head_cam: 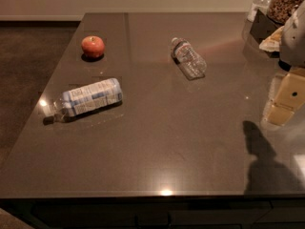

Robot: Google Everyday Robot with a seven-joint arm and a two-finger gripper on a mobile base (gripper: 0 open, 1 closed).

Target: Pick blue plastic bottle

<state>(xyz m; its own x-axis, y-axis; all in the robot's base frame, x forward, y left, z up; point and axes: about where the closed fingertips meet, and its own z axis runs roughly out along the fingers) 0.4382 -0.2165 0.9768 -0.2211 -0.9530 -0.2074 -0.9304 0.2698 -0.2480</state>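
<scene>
The blue plastic bottle (90,98) lies on its side at the left of the dark table (167,142), with its neck pointing left toward the table's edge. It is clear with a wide light-blue and white label. My gripper (286,99) is at the right edge of the view, tan-coloured, high over the table below the white arm (295,32). It is far to the right of the bottle and apart from it.
A red apple (93,46) sits at the back left. A smaller crinkled clear bottle (188,57) lies at the back middle. Jars and a dark box (264,23) stand at the back right corner. The arm's shadow (262,161) falls on the front right.
</scene>
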